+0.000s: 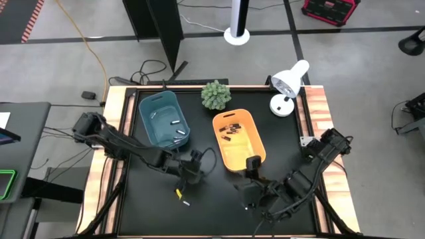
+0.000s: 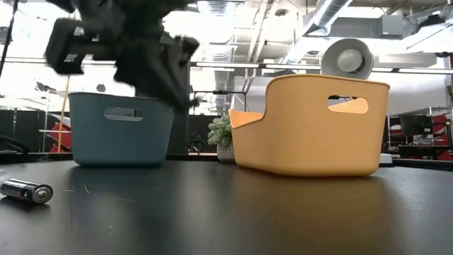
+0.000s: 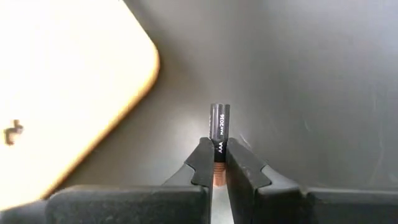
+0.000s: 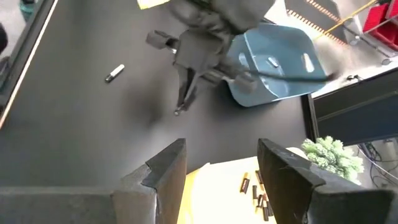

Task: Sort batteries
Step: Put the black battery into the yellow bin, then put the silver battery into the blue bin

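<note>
While clamped in the left end effector (image 3: 219, 163): black AAA battery (image 3: 220, 128).
Hovering above the bench (image 1: 212, 206) near blue bin (image 1: 163, 118); right end effector (image 4: 221, 163) spread wide by orange bin (image 1: 239, 139).

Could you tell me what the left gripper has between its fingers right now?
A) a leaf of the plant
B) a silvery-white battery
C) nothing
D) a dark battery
D: in the left wrist view the left gripper is shut on a dark battery marked AAA, its tip standing out past the fingers.
</note>
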